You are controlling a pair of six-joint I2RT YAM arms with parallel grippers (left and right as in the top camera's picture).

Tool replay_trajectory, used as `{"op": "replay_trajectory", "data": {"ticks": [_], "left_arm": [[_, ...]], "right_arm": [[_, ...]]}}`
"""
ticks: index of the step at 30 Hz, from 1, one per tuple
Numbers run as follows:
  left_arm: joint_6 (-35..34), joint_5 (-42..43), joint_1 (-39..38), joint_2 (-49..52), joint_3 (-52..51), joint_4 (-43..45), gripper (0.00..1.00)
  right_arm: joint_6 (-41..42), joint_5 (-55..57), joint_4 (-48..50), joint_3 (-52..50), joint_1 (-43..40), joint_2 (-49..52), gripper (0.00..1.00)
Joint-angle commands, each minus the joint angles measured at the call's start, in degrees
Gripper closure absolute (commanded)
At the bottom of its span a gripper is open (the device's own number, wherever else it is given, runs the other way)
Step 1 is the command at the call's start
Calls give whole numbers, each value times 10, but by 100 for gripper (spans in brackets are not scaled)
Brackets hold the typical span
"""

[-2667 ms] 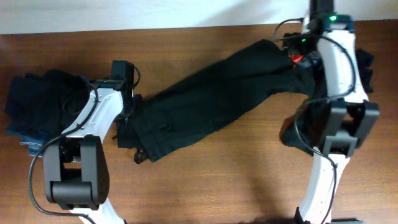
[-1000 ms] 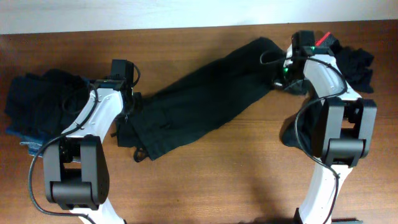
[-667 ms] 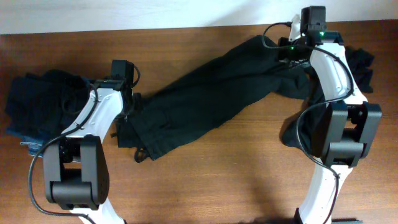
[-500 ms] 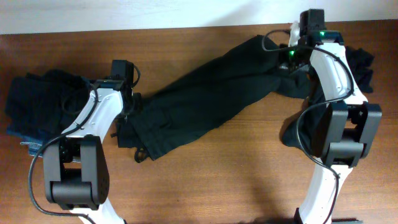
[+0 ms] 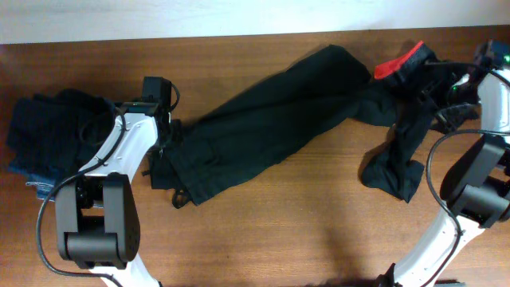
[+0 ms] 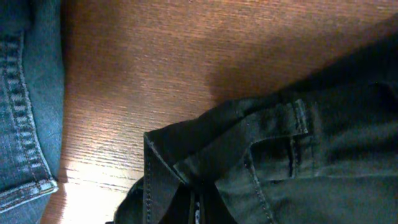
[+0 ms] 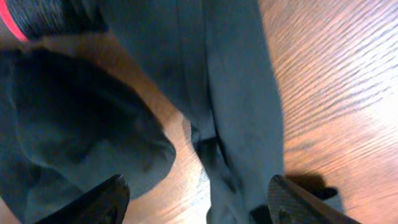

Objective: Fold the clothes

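- Your right hand (image 7: 199, 204) has swung away from the back of the tabletop (image 5: 279, 239) to the far right edge over the last half second. Its fingers (image 7: 93, 200) have gone from shut to spread wide, with nothing gripped between them.
- Under that open hand, the right wrist view shows loose folds of dark cloth lying on the wood.
- With the arm out of the way, the red-edged garment (image 5: 398, 64) is now uncovered at the back right. Its red band faces up, and it lies just beside the upper end of the large black garment (image 5: 271, 127).
- Another black piece (image 5: 394, 171) trails from there toward the front right and ends in a bunched lump beside your right arm.
- Your left hand (image 6: 193, 208) has not shifted. It stays clamped on the stitched waistband corner of the large black garment, which bunches up around the fingers.
- From that grip the large black garment stretches diagonally across the tabletop, from the left-centre up toward the back right. It lies mostly flat, with a few long creases.
- At its lower left end a cord loop (image 5: 182, 199) lies on the wood.
- Left of your left hand, the jeans (image 6: 25, 93) lie with a bare strip of tabletop between them and the black waistband.
- From overhead, the denim shows only as a blue edge under a heap of dark clothes (image 5: 56, 127) at the far left.
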Motion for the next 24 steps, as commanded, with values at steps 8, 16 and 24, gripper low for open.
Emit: {"op": "replay_trajectory", "data": {"ticks": [8, 16, 24], "left_arm": [[10, -15, 7, -17, 6, 7, 100], [10, -15, 7, -17, 6, 2, 100], [14, -15, 7, -17, 6, -2, 100]], "right_arm": [[35, -132, 47, -81, 45, -16, 21], [130, -116, 144, -131, 64, -13, 20], [162, -124, 207, -149, 82, -21, 78]]}}
